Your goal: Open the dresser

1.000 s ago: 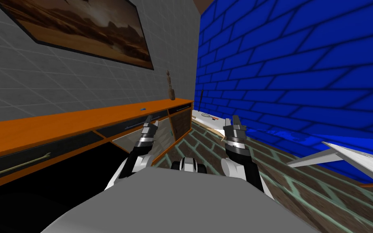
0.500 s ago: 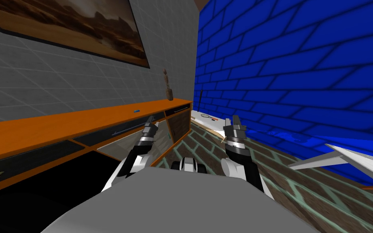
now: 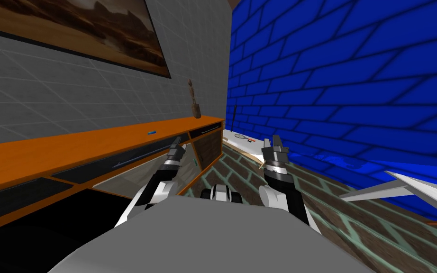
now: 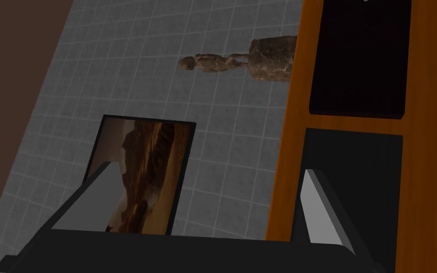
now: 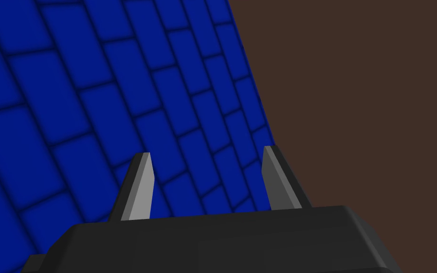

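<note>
Head view: my left claw (image 3: 176, 143) hovers spread near the orange dresser (image 3: 70, 148) (dark drawer fronts (image 3: 118, 160)); my right claw (image 3: 272, 141), also spread, hangs well apart from it.

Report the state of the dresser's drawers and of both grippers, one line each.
Dresser: dark top drawer fronts lie flush in the orange frame, shut.
Left gripper: open, empty, fingers beside the dresser's front.
Right gripper: open, empty, raised toward the blue wall.
</note>
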{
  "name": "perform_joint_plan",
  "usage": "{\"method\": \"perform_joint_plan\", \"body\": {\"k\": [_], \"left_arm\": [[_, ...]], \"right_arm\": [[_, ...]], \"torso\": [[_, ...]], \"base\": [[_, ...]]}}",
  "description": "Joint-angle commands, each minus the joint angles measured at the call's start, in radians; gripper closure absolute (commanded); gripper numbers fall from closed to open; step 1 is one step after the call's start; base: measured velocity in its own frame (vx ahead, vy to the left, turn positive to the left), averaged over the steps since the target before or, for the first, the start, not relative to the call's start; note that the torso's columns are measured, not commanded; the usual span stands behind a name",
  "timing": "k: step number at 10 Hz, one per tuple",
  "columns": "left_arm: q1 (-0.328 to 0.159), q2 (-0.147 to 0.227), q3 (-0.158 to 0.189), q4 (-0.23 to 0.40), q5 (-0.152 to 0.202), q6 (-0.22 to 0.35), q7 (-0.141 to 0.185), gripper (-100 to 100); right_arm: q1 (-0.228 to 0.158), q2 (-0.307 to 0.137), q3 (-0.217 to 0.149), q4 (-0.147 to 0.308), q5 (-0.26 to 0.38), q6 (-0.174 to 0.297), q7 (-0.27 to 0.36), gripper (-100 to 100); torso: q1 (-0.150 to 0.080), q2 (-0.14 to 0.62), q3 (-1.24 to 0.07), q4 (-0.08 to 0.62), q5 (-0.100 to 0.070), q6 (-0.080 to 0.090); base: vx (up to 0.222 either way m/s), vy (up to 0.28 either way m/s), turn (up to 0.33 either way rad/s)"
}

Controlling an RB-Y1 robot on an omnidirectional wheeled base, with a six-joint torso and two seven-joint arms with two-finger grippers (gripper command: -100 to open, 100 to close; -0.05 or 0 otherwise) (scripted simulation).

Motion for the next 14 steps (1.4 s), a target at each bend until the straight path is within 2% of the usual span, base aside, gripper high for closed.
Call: {"method": "perform_joint_plan", "body": {"k": [1, 9, 14], "left_arm": [[0.0, 0.005, 0.003, -0.007, 0.002, 0.051, 0.0, -100], [0.007, 0.036, 0.013, -0.035, 0.009, 0.218, -0.001, -100], [0.013, 0.073, 0.02, -0.055, 0.014, 0.34, -0.001, -100]], "right_arm": [[0.0, 0.0, 0.0, 0.0, 0.0, 0.0, 0.0, 0], [0.0, 0.0, 0.0, 0.0, 0.0, 0.0, 0.0, 0], [0.0, 0.0, 0.0, 0.0, 0.0, 0.0, 0.0, 0]], "torso": [[0.001, -0.001, -0.001, 0.0, 0.0, 0.0], [0.002, -0.002, -0.001, -0.001, 0.001, 0.0], [0.001, -0.001, -0.001, 0.0, 0.0, 0.0]], "base": [[0.116, -0.022, -0.025], [0.103, -0.015, -0.024], [0.131, -0.028, -0.031]]}}
